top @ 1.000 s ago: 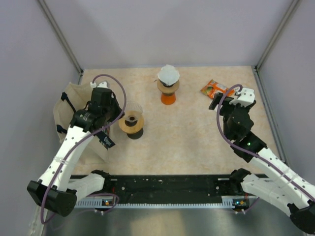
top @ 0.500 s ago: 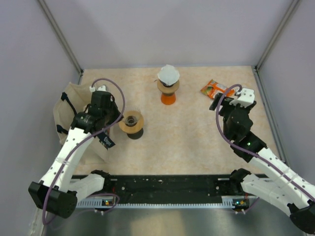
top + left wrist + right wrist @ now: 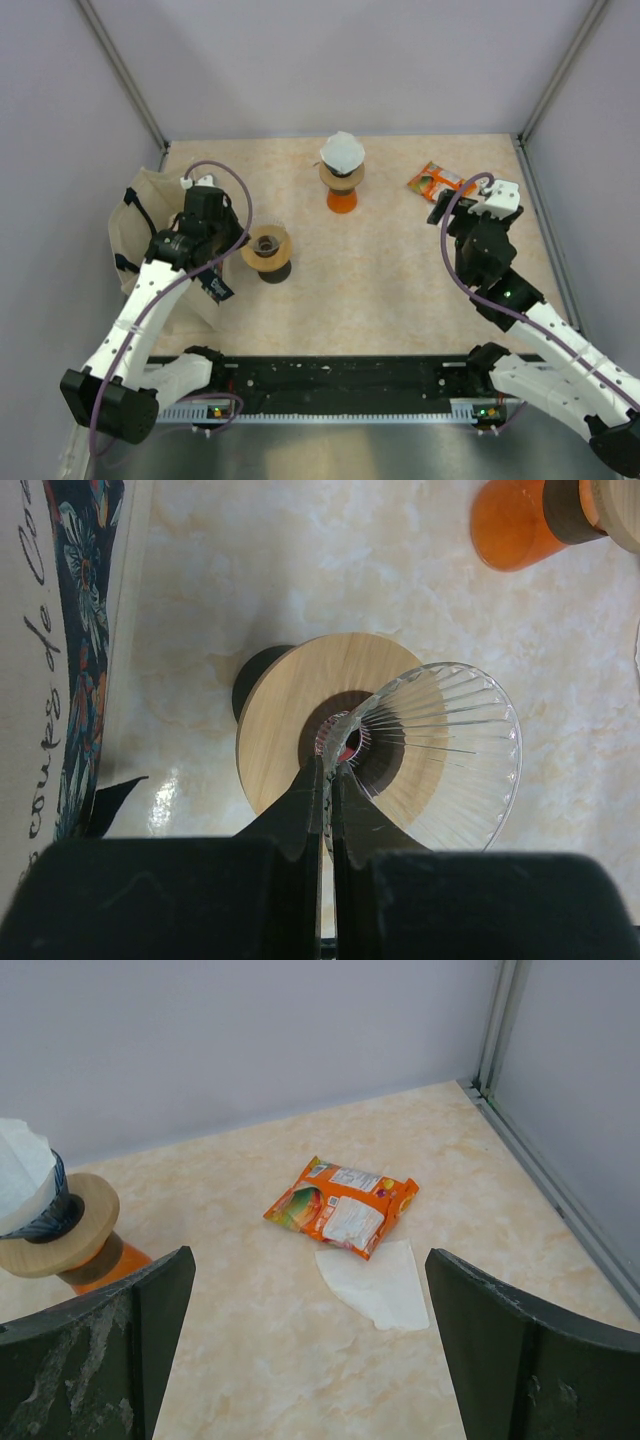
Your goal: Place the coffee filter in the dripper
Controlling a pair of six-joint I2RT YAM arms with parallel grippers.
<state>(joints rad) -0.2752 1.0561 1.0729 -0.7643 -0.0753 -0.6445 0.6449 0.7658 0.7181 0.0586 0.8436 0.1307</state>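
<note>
While left hand (image 3: pixel 328 767) pressed together at ribbed glass dripper (image 3: pixel 455 742) on wooden disc (image 3: pixel 280 715), right hand (image 3: pixel 308 1272) spread.

Just past the tips of the left gripper (image 3: pixel 327 780), which was dull, smooth and black, the dripper (image 3: pixel 455 745) was clear, shiny glass with thin ribs, and the wooden ring (image 3: pixel 280 720) around it was pale and smooth. To the left of that gripper was a cloth bag (image 3: pixel 50 680), rough and woven with printed flowers, and the table (image 3: pixel 250 560) looked like polished stone and shone. Ahead of the right gripper (image 3: pixel 308 1260), whose dark fingers (image 3: pixel 100 1360) were dull and scratched, were a glossy orange plastic packet (image 3: pixel 342 1207) and a coffee filter (image 3: pixel 375 1285) of white, matt paper.
</note>
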